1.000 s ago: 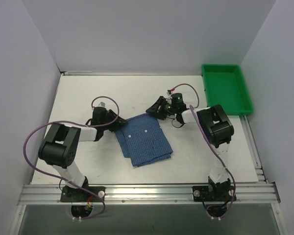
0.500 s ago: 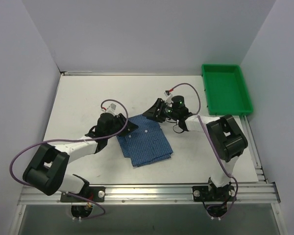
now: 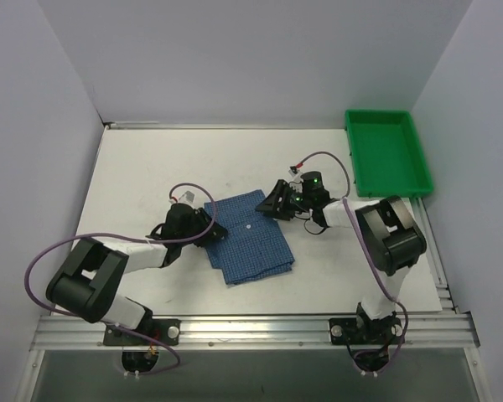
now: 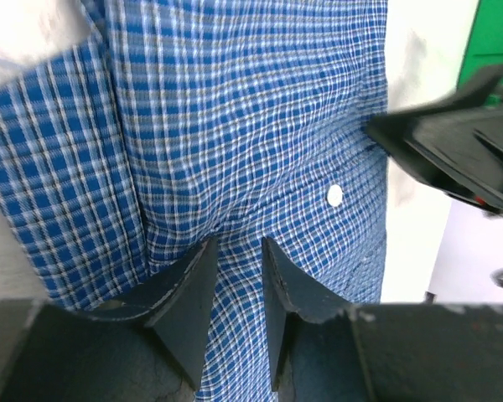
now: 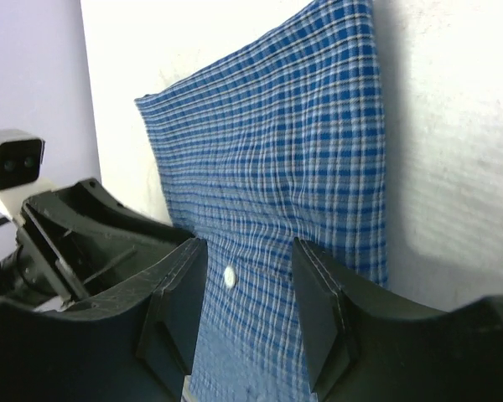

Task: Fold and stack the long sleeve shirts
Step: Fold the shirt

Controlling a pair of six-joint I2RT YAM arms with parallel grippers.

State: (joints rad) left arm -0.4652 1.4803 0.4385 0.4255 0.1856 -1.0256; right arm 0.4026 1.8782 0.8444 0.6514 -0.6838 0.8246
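Note:
The blue fine-checked shirt (image 3: 251, 243) lies folded into a rough rectangle at the table's middle, with a white button (image 3: 247, 224) facing up. My left gripper (image 3: 216, 228) rests low over its far left part. Its jaws are narrowly parted, with flat cloth (image 4: 260, 126) showing between the fingertips (image 4: 239, 247). My right gripper (image 3: 273, 203) is open at the shirt's far right corner, its fingers straddling the cloth (image 5: 293, 142) near the button (image 5: 230, 276). Each gripper shows in the other's wrist view, the right in the left wrist view (image 4: 453, 151) and the left in the right wrist view (image 5: 92, 243).
A green tray (image 3: 386, 151) stands at the table's far right corner. White walls close in the left, back and right sides. The arms' cables loop above the table beside each wrist.
Both grippers have come a little nearer the table's front. The left arm has swung a little toward the front. The shirt's far edge now lies spread flat.

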